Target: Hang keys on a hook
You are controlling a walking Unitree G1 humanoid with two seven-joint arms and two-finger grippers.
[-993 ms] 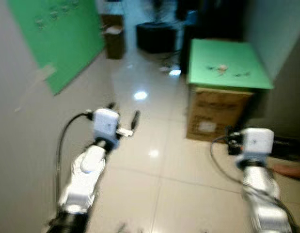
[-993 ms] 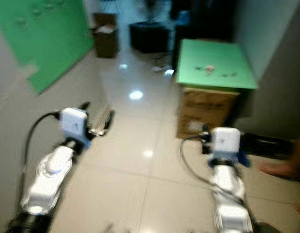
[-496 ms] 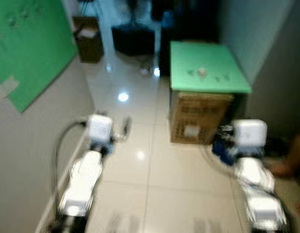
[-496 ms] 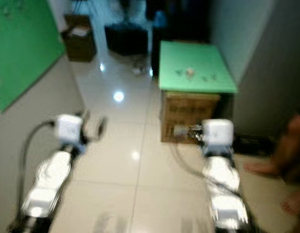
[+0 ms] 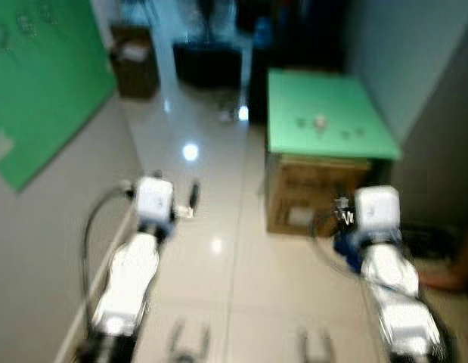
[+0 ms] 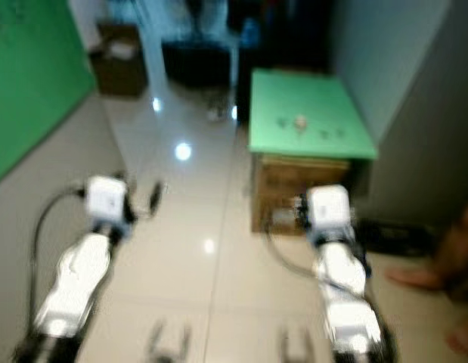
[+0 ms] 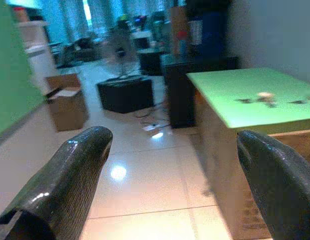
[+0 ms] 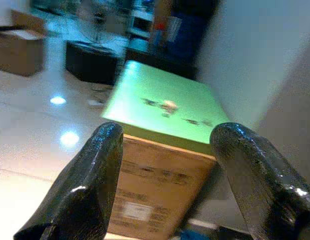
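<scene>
The keys [image 5: 319,121] are a small pale blur with dark bits around it, lying on the green table top [image 5: 347,106] ahead to the right. They also lie ahead of the right wrist camera as keys [image 8: 168,105]. A green board [image 5: 44,83] hangs on the left wall, with faint marks near its top that may be hooks. My left gripper [image 7: 172,145] is open and holds nothing, raised over the floor. My right gripper [image 8: 170,132] is open and holds nothing, short of the table's box.
The green top rests on a cardboard box [image 5: 309,193]. A brown carton [image 5: 131,51] and a black case [image 5: 207,60] stand at the far end of the glossy tiled floor [image 5: 218,249]. A person's foot [image 5: 445,280] is at the right. The left wall [image 5: 37,249] is close.
The whole picture has shifted: the camera turned right, so the green board slid left and the table came nearer the middle. Both arms keep their pose, grippers open.
</scene>
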